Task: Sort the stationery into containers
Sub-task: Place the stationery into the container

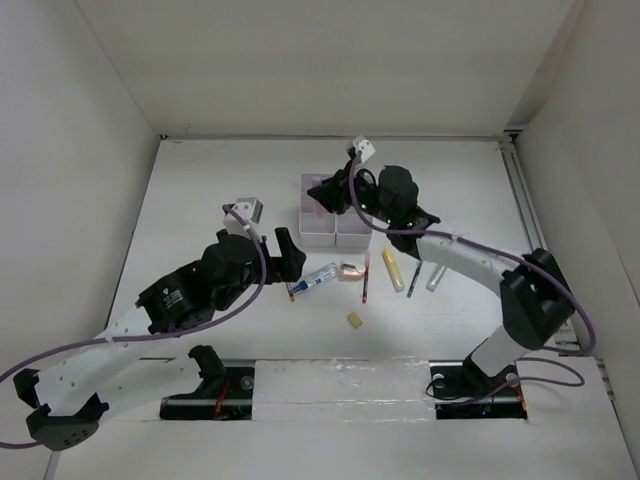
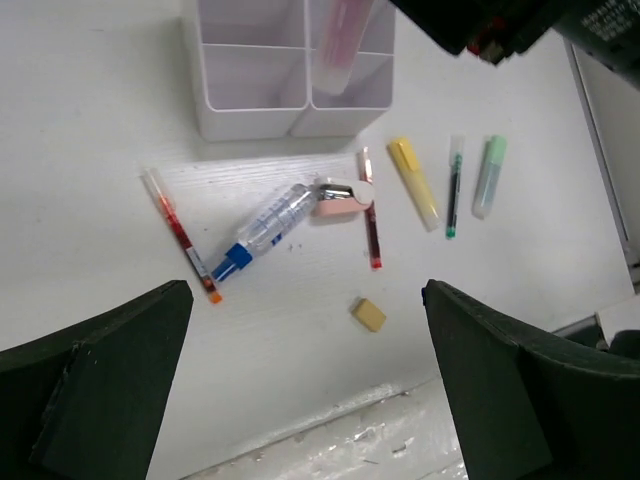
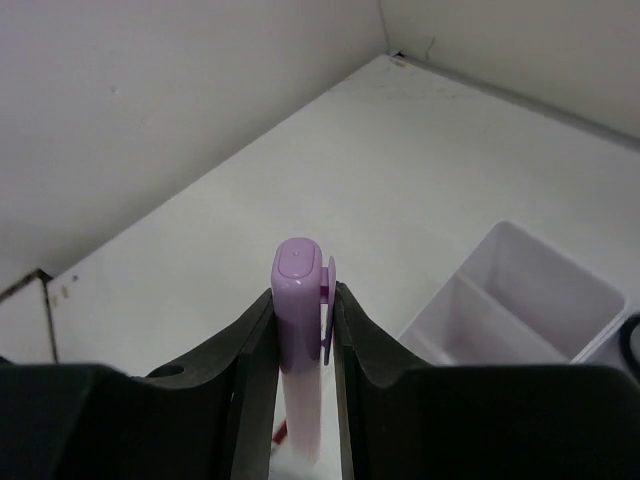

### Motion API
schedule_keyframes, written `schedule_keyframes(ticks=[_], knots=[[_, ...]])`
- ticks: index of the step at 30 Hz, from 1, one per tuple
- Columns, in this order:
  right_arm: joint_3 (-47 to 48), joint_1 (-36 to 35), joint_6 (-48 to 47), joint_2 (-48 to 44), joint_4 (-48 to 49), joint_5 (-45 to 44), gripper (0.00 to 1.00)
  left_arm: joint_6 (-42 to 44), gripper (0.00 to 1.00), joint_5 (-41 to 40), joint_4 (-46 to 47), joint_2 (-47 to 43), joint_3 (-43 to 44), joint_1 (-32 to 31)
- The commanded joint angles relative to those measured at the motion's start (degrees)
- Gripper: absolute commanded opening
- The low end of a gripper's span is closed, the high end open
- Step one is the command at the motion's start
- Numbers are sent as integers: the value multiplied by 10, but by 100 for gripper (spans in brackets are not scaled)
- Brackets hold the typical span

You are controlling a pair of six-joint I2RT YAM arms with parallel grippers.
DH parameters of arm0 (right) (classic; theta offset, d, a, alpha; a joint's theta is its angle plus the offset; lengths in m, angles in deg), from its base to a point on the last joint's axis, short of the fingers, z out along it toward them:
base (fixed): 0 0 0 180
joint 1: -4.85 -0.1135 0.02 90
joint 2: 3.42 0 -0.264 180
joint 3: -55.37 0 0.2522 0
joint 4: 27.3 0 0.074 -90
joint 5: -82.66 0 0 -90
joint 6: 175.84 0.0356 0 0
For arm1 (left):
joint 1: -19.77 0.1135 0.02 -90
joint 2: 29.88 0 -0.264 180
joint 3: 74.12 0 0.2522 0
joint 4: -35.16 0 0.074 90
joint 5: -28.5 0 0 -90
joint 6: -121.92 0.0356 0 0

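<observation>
The white organizer [image 1: 335,228] stands mid-table. My right gripper [image 1: 328,192] is over its far part, shut on a pink-lilac highlighter [image 3: 299,300] held upright, its lower end above a left-hand compartment [image 2: 340,45]. My left gripper [image 1: 290,256] is open and empty, above the table left of the loose items. On the table lie a red pen [image 2: 180,235], a blue-white tube [image 2: 268,225], a small pink item [image 2: 340,198], a dark red pen [image 2: 372,228], a yellow highlighter [image 2: 414,183], a green pen [image 2: 454,187], a pale green highlighter [image 2: 488,176] and a yellow eraser [image 2: 368,314]. Black scissors are partly in view beside the organizer.
White walls enclose the table on the left, back and right. A rail runs along the right edge [image 1: 520,200]. The table's front lip [image 2: 380,440] lies just below the eraser. The organizer's near compartments [image 2: 250,75] hold nothing.
</observation>
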Motion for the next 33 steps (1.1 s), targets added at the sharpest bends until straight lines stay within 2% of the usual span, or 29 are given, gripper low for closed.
schedule_keyframes(ticks=[1,3,5,8,14,26,27,30,31,32,33], knots=[[77,42,-94,64,104,176,0,-18,100,-67,-60,-18,20,0],[129,70,-100,118,109,227,0,-12,100,-67,-47,-29,10,0],[162,93,-101,147,109,278,0,16,100,-22,-15,-50,-15,0],[219,112,-101,195,109,322,0,22,100,-9,5,-63,-20,0],[320,135,-101,276,65,357,0,34,100,18,26,-83,-31,0],[375,158,-134,352,24,367,0,57,100,68,48,-95,-42,0],[375,158,-134,352,24,367,4,62,100,74,49,-95,-42,0],[375,163,-139,364,24,367,6,62,100,74,49,-95,-42,0],[381,163,-139,371,24,373,14,62,100,80,49,-95,-42,0],[381,163,-139,371,18,373,17,62,100,80,49,-100,-42,0],[374,163,-139,371,18,381,30,62,100,80,54,-100,-42,0]])
